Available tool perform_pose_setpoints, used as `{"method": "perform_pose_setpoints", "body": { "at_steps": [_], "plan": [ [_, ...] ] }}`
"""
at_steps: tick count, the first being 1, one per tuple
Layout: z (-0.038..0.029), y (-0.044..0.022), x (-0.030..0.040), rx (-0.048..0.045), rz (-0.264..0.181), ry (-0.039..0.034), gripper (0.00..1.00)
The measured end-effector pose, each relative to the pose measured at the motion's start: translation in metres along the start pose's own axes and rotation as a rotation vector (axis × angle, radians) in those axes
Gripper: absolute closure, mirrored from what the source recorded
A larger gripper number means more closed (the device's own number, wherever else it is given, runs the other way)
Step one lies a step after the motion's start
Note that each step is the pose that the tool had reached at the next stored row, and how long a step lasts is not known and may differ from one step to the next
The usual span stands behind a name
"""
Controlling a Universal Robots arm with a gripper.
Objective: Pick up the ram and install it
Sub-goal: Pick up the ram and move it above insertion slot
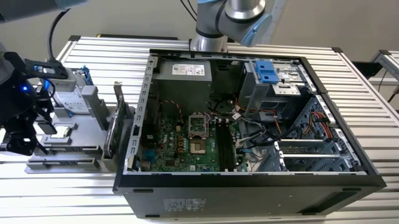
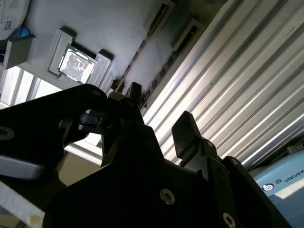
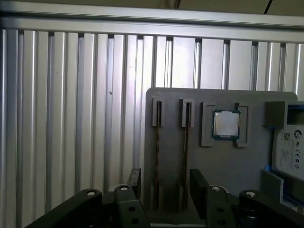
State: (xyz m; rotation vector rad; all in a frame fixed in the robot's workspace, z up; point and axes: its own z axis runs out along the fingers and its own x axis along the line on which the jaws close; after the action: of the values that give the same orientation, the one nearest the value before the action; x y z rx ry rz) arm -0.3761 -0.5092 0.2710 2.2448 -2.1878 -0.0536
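Two thin sticks of ram stand on edge in narrow slots of a grey holder; they show as dark lines. In both wrist views my gripper is open above them. One black finger sits outside one slot and the other finger outside the second. Nothing is between the fingers. In the exterior view the gripper hovers at the far left over the front end of the holder.
On the holder also lie a processor chip and a silver hard drive, with a green card standing on edge beside them. An open computer case with its motherboard and black memory slots fills the ribbed aluminium table's middle.
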Motion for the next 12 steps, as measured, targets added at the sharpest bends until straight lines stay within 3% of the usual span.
{"method": "perform_pose_setpoints", "body": {
  "at_steps": [12],
  "plan": [
    [0.0135,-0.0003,0.0004,0.0000,-0.004,0.0000,0.00]
  ]
}}
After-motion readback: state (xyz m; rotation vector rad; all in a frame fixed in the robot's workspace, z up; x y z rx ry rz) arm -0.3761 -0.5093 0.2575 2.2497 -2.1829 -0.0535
